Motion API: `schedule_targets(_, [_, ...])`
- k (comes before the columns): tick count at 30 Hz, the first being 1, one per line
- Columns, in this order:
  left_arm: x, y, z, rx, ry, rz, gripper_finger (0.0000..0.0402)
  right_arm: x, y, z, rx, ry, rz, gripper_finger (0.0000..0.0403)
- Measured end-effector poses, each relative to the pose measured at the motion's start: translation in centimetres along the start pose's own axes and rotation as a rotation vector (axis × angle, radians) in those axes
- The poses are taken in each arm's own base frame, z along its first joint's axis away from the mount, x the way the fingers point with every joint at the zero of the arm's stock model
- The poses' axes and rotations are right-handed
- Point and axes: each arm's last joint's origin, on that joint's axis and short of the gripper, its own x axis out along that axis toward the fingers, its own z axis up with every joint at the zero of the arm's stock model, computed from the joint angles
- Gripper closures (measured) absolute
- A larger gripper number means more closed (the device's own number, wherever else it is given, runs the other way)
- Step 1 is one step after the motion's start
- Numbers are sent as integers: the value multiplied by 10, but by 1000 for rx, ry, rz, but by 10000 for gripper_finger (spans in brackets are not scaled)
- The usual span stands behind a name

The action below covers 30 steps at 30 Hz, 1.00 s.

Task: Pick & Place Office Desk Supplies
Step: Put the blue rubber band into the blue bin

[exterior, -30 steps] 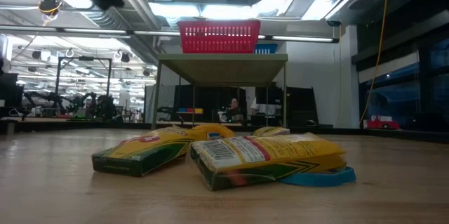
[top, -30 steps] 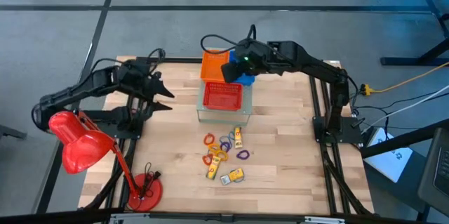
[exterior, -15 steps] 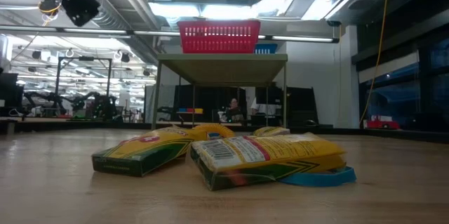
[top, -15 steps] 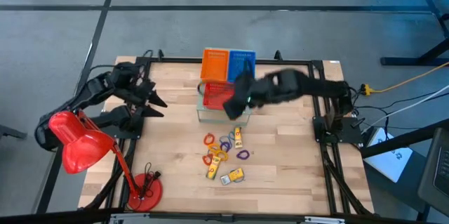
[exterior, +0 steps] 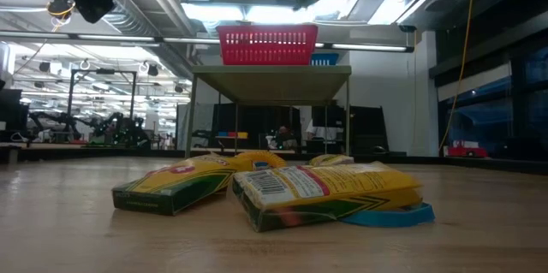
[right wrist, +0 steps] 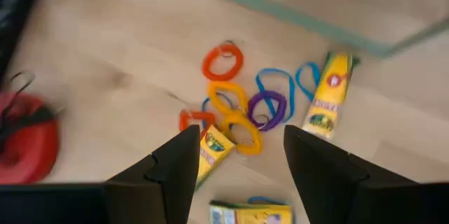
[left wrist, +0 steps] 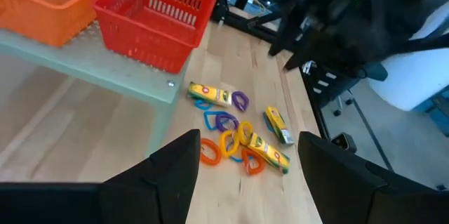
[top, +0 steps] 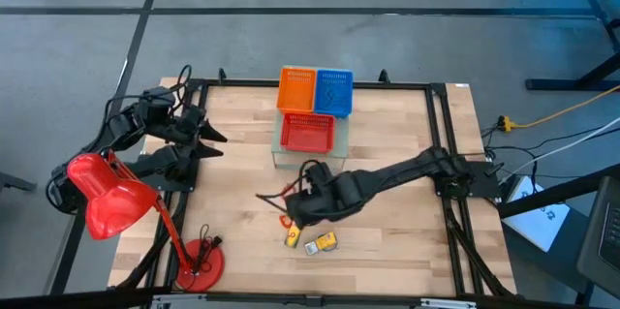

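Over the table (top: 387,135) middle, we're seeing the right arm reaching low, right gripper (top: 302,202) hanging spread above the supplies, pinching nothing. Left gripper (top: 199,135) is sitting at the table's left edge, fingers spread, holding nothing. Red lamp (top: 111,202) is standing at the near-left corner. Orange basket (top: 297,89), blue basket (top: 334,90) and red basket (top: 307,132) are sitting on a clear stand at the far edge. Office supplies are lying near the near edge, centre: yellow crayon boxes (right wrist: 327,103), orange loop (right wrist: 223,61), purple loop (right wrist: 268,108), blue loop (right wrist: 277,83), yellow loop (right wrist: 226,97), clustered and partly overlapping.
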Motion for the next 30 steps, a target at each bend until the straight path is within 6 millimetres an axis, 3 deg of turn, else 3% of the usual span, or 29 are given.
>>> schedule_targets(8, [1,-1,2,-34,-12,-13,162,63,-1,-26,84,67,-239,229])
schedule_targets(15, [2,-4,9,-61,-62,-31,162,108,-1,-31,-86,7,-324,258])
schedule_targets(21, [8,-5,14,-94,-68,-62,162,129,-3,-16,-189,-5,-358,259])
schedule_targets(26, [14,-5,19,-126,-70,-77,162,140,-3,5,-143,9,-356,261])
schedule_targets(30, [20,-5,24,-140,-75,-86,162,157,-3,11,-132,103,-340,268])
